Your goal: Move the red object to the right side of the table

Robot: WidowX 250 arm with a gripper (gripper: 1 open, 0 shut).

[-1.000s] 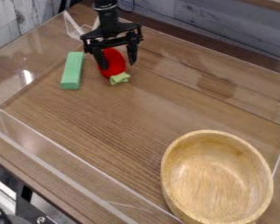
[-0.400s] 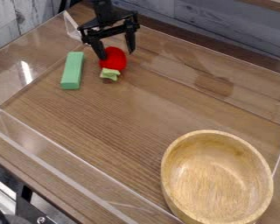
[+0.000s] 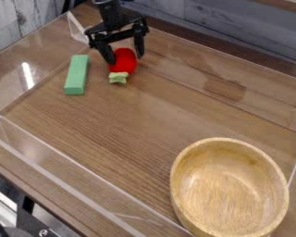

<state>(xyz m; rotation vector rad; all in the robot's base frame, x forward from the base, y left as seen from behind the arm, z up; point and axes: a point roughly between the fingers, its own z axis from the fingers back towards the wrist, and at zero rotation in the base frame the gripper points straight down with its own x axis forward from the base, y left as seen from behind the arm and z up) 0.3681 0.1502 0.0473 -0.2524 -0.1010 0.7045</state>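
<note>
Since a second ago my claw (image 3: pixel 118 45) has shifted up-frame, fingers wide astride the red object (image 3: pixel 123 63) lying far-left on the bench (image 3: pixel 126 139); I'd settle lower, then close squarely.

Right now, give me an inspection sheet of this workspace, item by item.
Surface: brown wood-grain table bordered by low clear acrylic walls.
Job's things: small rounded red strawberry-like toy with green leafy end, far left area, not yet on the right side.
Clutter: green rectangular block left of the toy; round light wooden bowl near right.
Tool: black tool open, directly over the toy, not closed on it.
Cables: black cable at the bottom-left corner.
Surroundings: grey plank wall behind.
</note>
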